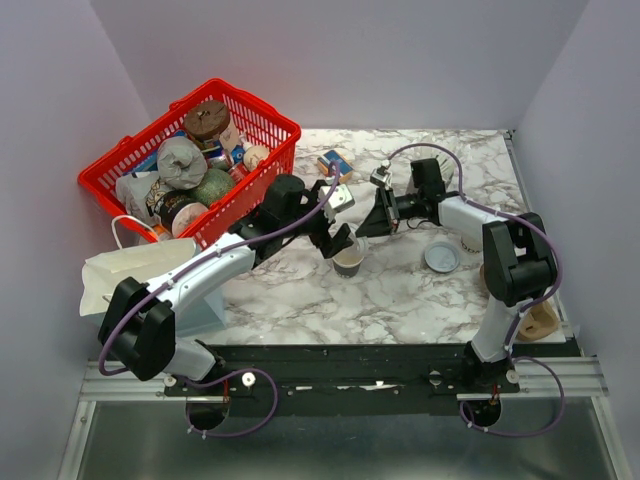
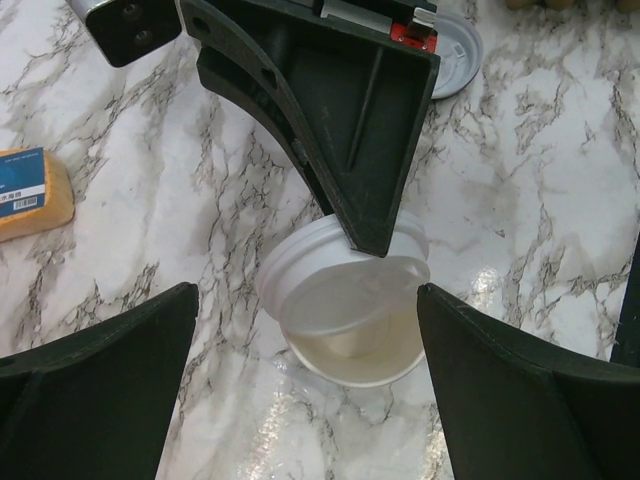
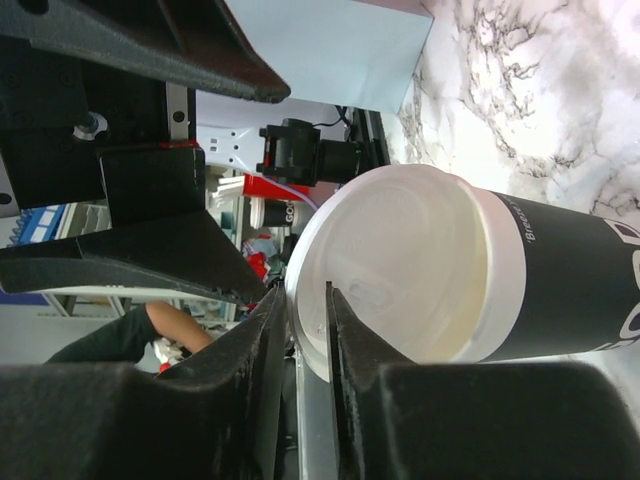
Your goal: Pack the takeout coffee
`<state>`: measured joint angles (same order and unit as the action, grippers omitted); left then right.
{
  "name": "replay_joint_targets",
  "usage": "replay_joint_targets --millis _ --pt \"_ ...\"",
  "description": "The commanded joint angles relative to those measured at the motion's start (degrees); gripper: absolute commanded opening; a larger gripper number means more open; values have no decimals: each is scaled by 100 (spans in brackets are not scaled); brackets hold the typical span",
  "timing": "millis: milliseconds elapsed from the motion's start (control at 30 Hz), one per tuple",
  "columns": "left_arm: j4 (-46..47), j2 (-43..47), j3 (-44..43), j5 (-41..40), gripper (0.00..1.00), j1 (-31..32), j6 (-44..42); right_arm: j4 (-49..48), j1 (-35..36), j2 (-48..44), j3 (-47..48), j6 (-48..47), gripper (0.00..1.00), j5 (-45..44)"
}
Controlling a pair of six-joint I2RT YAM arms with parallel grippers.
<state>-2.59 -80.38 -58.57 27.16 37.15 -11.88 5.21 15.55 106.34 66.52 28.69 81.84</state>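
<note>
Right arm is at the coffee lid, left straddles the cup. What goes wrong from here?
1. The right gripper has only the rim of the lid between its nearly closed jaws, and whether it grips is unclear. Any pull may pop the lid or tip the coffee.
2. The left gripper stands open on both sides of the coffee, with the right finger over it. Closing or lifting now may knock the two grippers together.
</note>
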Motion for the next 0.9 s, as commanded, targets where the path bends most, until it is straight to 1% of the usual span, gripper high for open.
replay_joint_targets --millis 0,100,533,667,867 --pt "153 -48 73 229 98 47 37 102 -87 -88 -60 -91 35 -221" --pt "162 -83 56 255 98 56 80 313 -96 -88 1 -275 39 -379" --pt "233 -145 144 273 98 65 133 665 -105 -61 98 -540 47 -599" --pt "233 -145 144 317 98 65 195 692 -114 -61 107 -540 47 -617" --pt "478 -189 161 273 98 73 274 727 -157 -70 115 -540 47 -617"
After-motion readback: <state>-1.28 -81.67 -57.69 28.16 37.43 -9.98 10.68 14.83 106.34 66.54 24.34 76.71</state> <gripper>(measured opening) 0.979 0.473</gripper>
